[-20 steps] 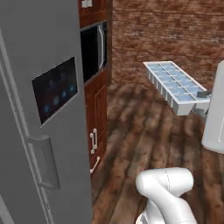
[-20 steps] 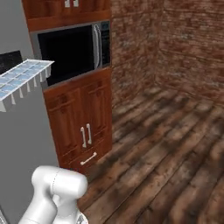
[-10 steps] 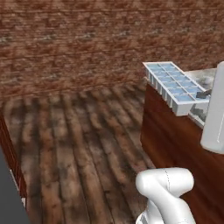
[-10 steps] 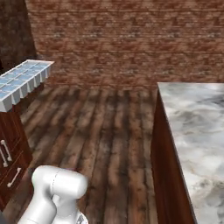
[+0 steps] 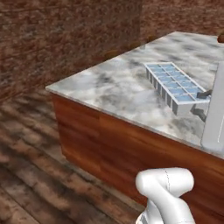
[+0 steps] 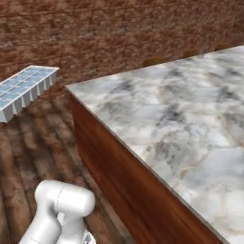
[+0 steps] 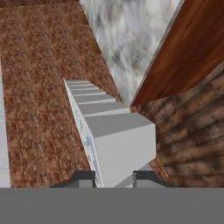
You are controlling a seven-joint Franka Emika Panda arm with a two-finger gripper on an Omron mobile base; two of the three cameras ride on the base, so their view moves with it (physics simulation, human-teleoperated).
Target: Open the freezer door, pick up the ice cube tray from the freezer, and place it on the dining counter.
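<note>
dining counter (image 5: 118, 87) with marble top and red-brown wood base sits ahead, brick wall (image 6: 95, 33) behind, wood floor (image 5: 26, 175) below. ice cube tray (image 5: 175, 86) held in the air near the counter corner, level, off to the side of it in the right base view. gripper (image 7: 114, 177) clamped on the tray's near end.
</note>
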